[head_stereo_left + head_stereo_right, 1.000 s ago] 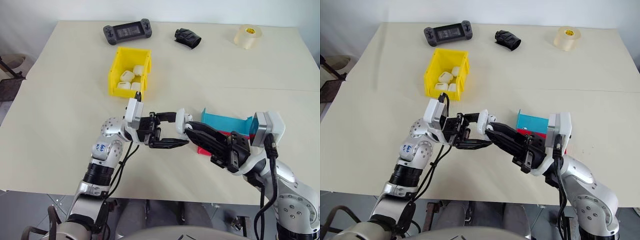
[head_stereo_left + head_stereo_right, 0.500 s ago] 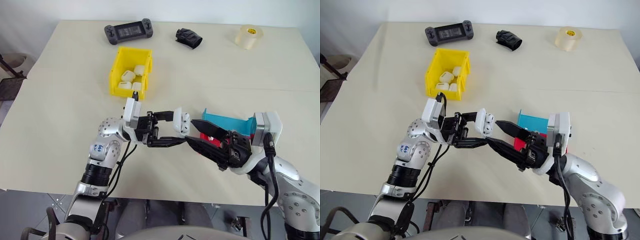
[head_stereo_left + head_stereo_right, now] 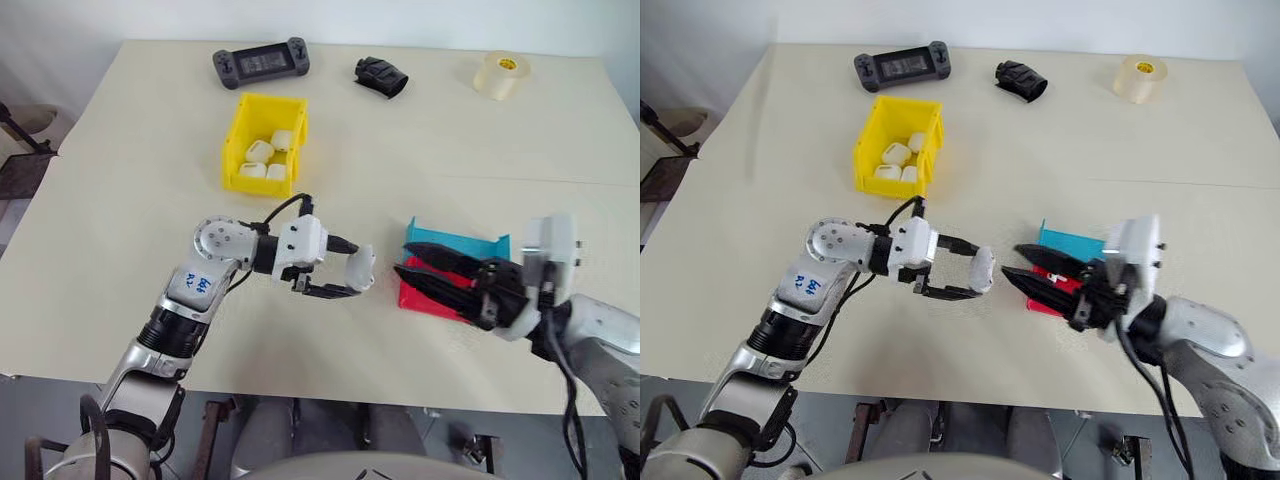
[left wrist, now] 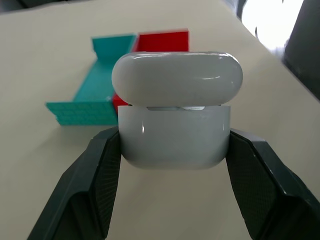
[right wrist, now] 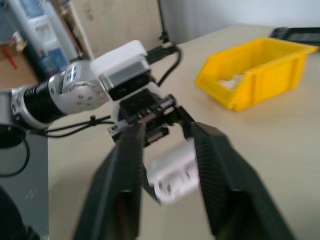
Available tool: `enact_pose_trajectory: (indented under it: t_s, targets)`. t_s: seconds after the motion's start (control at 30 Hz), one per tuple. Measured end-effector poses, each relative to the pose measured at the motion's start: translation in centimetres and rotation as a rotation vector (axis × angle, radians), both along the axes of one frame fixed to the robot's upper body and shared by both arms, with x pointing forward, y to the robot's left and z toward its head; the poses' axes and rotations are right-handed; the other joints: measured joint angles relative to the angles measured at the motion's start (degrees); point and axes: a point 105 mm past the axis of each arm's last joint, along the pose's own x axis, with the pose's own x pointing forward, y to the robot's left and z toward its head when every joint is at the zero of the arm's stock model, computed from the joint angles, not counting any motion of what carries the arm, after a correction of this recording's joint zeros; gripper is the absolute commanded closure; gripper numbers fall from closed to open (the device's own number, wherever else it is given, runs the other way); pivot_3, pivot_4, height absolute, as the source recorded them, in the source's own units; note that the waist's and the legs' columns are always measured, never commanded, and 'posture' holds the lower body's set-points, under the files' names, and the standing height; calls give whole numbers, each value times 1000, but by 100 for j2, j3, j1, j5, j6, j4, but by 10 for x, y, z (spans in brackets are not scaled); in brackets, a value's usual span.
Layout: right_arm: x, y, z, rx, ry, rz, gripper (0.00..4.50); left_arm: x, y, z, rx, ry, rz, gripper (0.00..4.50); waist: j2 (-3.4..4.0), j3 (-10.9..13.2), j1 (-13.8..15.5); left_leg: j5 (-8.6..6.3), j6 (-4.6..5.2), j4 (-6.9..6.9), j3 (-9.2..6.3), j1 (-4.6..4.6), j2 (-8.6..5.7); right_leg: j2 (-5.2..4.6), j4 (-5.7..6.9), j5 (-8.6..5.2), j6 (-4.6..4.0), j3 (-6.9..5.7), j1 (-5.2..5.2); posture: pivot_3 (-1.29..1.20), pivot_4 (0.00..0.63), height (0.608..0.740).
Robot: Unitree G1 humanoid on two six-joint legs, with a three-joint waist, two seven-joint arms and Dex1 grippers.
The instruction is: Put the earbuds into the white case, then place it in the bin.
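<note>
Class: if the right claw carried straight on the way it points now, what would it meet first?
Most likely the white case held in the left claw; it sits framed between the right claw fingers, though the depth is unclear.

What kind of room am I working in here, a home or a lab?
Likely a lab or test room: a plain beige table set with sorting props, a yellow bin, a tape roll, a game controller.

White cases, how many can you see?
5. Four lie in the yellow bin; more may hide beneath. The fifth white case is pinched in the left gripper, above the table.
</note>
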Motion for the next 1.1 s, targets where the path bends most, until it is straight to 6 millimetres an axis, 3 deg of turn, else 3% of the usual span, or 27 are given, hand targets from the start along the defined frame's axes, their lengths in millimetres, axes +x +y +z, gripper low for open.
enact_pose_trajectory:
  t_s: [0.07, 0.17, 0.43, 0.63, 0.73, 0.9, 1.0, 1.1]
  targets:
    - [3, 11, 1, -7, -5, 13, 4464, -1, -2, -3, 30, -8, -6, 1719, 0, 0, 0, 0, 0, 0, -2, -2, 3, 0, -1, 0, 0, -1, -2, 0, 150, 740]
    - [10, 20, -2, -58, -17, 11, 4464, -6, -2, -7, 82, -13, -23, 1719, 0, 0, -2, 0, 0, -1, -2, -5, 3, -1, -1, 0, 0, 0, -5, 0, 150, 740]
    - [13, 25, -34, -241, 73, 15, 4464, -7, -2, -6, 97, -4, -6, 1719, -1, 0, 10, 0, 0, 1, -6, -9, 2, -2, 1, 0, 0, -2, -6, 0, 150, 740]
    - [7, -5, -50, -249, 162, -50, 4464, -4, 0, -3, 63, 10, 18, 1719, -2, 1, 19, 0, 2, 1, -6, -10, 1, -2, 2, 0, 0, -4, -3, 0, 150, 740]
    - [4, -27, -66, -228, 250, -89, 4464, -2, 4, 11, -13, 6, 32, 1719, -6, 2, 18, 1, 3, 2, -4, -9, 1, -2, 2, 0, 0, -3, -1, 0, 150, 740]
    - [-5, -36, -48, -34, 136, -80, 4464, 9, 17, 26, -214, 55, 177, 1719, -6, 2, -21, 2, 4, -2, -2, -2, 9, 3, 8, 0, 0, -2, -2, 0, 150, 740]
    - [-3, -49, -36, 36, 55, -167, 3884, 30, 40, 29, -348, 87, 428, 1719, -6, 2, -15, 2, 3, 1, -4, 0, 9, 1, 10, 0, 0, -1, -1, 0, 150, 740]
    - [-3, -59, -29, 18, -30, -232, 2863, 52, 65, 30, -420, 108, 691, 1719, -6, 2, 19, 2, 2, 1, -5, 0, 5, -1, 11, 0, 0, -1, -1, 0, 150, 740]
